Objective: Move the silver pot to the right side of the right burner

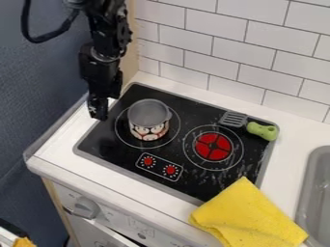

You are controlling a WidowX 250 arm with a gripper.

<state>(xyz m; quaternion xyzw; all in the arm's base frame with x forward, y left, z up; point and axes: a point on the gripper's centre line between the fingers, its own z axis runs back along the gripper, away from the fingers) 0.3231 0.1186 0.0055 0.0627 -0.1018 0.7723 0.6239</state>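
- The black two-finger gripper [98,114] hangs near the left edge of the black stovetop [106,142], apart from the pot; I cannot tell whether it is spread or pressed together.
- The silver-grey pot with a red, white and black patterned side [149,115] stands upright on the left burner.
- The right burner, with its round red centre [213,146], has no pot on it.
- A spatula with a grey slotted head and green handle [262,130] lies behind the right burner, toward the white tiled wall [258,58].
- A yellow cloth [248,217] overlaps the stovetop's front right corner.
- A grey sink [317,193] sits at the right.
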